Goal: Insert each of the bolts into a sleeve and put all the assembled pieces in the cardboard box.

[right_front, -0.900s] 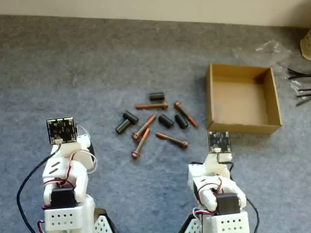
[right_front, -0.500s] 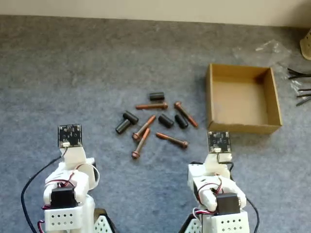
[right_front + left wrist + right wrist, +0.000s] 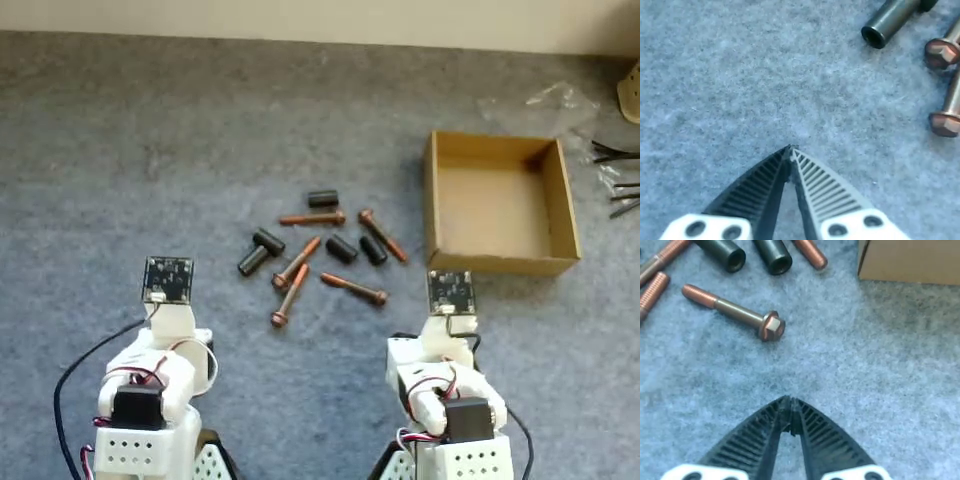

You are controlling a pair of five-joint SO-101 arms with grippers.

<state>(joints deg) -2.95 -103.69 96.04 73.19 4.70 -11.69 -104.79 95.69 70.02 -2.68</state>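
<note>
Fuzzy, matt grey cloth [image 3: 150, 130] lies under everything. The bolts [image 3: 735, 312] are coppery metal with a dull sheen, the sleeves [image 3: 890, 20] dark, smooth metal. The cardboard box [image 3: 500, 262] is matt brown. The left gripper [image 3: 790, 150] is ribbed black plastic.

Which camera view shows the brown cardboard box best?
The high view: the brown cardboard box appears whole there, open on top, with its bare inside visible. The right wrist view catches a piece of one outer wall, seen from the side.

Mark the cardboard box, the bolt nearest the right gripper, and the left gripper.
cardboard box [image 3: 500, 262], high view, near outer wall.
bolt [image 3: 731, 309], right wrist view, middle of its shank.
left gripper [image 3: 790, 148], left wrist view, between its fingertips.
</note>
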